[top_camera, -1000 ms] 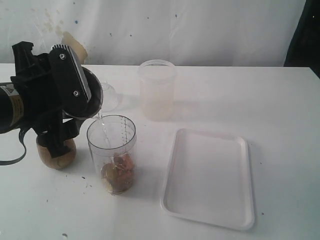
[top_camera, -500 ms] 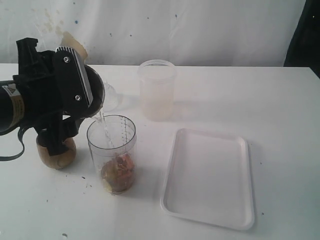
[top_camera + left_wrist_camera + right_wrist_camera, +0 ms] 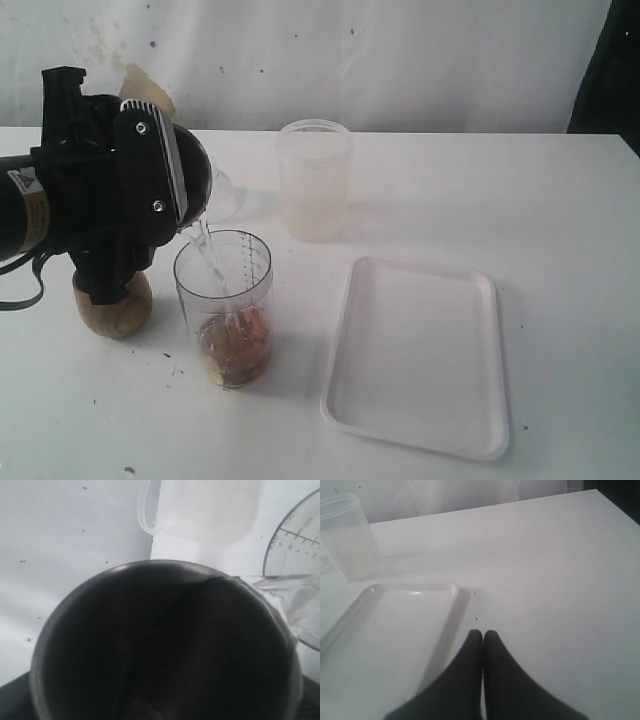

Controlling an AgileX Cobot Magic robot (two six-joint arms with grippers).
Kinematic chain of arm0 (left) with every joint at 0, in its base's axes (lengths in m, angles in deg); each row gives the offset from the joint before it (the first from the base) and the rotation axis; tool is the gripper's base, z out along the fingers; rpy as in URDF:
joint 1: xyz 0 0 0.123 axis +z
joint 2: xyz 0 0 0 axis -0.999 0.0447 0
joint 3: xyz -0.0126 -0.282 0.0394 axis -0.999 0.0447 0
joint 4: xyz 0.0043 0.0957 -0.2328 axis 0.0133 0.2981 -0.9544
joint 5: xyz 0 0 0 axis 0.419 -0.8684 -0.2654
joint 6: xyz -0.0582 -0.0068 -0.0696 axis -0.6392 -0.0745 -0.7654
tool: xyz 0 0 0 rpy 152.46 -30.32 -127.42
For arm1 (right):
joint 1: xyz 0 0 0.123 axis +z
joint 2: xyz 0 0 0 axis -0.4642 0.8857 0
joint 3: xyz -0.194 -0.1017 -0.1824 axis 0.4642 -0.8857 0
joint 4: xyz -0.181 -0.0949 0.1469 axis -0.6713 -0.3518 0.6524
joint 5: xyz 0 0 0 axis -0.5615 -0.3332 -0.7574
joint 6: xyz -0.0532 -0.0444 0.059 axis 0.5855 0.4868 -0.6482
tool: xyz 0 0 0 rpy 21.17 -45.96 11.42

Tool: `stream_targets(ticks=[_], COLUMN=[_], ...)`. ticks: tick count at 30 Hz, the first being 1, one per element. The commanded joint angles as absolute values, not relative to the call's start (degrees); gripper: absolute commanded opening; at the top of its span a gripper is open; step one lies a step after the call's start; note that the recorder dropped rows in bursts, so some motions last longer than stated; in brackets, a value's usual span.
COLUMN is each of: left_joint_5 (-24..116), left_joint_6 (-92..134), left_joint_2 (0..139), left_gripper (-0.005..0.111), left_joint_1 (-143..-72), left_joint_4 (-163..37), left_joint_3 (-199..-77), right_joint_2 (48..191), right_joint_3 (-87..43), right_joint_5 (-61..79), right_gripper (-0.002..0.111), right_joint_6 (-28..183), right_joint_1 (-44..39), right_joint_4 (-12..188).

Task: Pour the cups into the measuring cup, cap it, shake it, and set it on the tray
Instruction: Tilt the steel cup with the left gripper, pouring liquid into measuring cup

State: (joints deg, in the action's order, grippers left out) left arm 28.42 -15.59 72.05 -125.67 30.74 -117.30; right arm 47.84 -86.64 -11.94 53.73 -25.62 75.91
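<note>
**Steel tumbler tipped over the measuring cup, water running**

White table (image 3: 560, 200) carries everything. The tray (image 3: 418, 360) lies flat and bare at the near right. The frosted tub (image 3: 314, 180) stands beyond the tray's far left corner, apart from it.

The measuring cup (image 3: 223, 300) stands upright just left of the tray, uncapped, with brownish bits sitting in liquid at its bottom. The left pincer (image 3: 165, 175) is clamped around the steel tumbler (image 3: 165, 645), which is tipped so its lip hangs just above the measuring cup's far-left rim. The right pincer (image 3: 483, 637) is clenched on nothing, to the right of the tray. The wooden cup (image 3: 112, 305) stands on the table to the left of the measuring cup, partly hidden by the arm. A thin stream of water (image 3: 208, 255) falls from the lip inside the rim.

The stream enters close to the wall, so a small drift of the tumbler to the left would likely send water onto the table. A steeper tilt could make the water overshoot or splash. The lip sits low, so a dip might knock the measuring cup over.
</note>
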Motion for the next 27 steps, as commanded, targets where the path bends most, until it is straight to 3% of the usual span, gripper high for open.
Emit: stream_targets(ticks=[1, 20, 27], left_joint_5=[28.0, 28.0, 28.0], left_joint_6=[-15.5, -16.2, -26.6], left_joint_2=[71.2, 71.2, 71.2], left_gripper=[0.0, 0.0, 0.0], left_joint_1=[-125.9, -125.9, -125.9], left_joint_4=[33.9, 34.5, 28.7], left_joint_3=[-118.2, -118.2, -118.2], right_joint_2=[47.6, 47.6, 47.6], right_joint_3=[-86.7, -86.7, -86.7], right_joint_5=[-11.7, -11.7, -11.7], right_gripper=[0.0, 0.0, 0.0], right_joint_6=[53.7, 53.7, 53.7], right_joint_1=[-25.4, -25.4, -25.4], right_joint_4=[75.7, 75.7, 75.7])
